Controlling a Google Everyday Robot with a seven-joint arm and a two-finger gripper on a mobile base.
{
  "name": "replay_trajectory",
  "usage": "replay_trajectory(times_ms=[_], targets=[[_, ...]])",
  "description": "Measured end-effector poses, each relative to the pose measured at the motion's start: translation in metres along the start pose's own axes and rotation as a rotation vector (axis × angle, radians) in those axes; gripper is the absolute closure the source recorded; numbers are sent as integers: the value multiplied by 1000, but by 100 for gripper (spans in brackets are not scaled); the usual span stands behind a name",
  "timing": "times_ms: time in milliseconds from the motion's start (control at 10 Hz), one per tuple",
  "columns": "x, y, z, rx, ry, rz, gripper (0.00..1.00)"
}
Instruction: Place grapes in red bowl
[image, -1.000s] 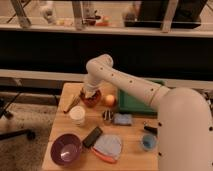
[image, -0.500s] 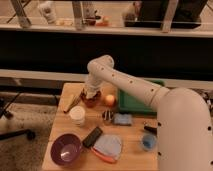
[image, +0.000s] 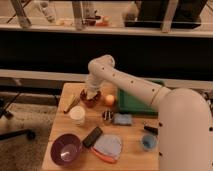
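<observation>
On the wooden desk (image: 60, 142), a large purple bowl (image: 66, 149) sits at the front left, a white cup (image: 77, 114) behind it. Further back, the tool (image: 90, 93) hangs directly over the small round orange-red bowl (image: 90, 99); the dark grapes (image: 90, 95) seem to be at its tip, over the bowl. An orange round fruit (image: 109, 99) lies just right.

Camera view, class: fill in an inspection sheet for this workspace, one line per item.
Surface: wooden table, crowded.
Job's things: red bowl at the table's far side, under the gripper; grapes hidden, not made out.
Clutter: orange fruit, white cup, purple bowl, blue cup, green tray.
Grippers: gripper directly over the red bowl.
Cables: nothing seen.
Surroundings: dark counter behind the table.
</observation>
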Motion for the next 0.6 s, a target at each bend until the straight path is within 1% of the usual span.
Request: replay_trajectory(times_ms=[300,600], targets=[[-2,1,-1,1,0,-6,20],[-2,0,-8,8,4,-10,20]])
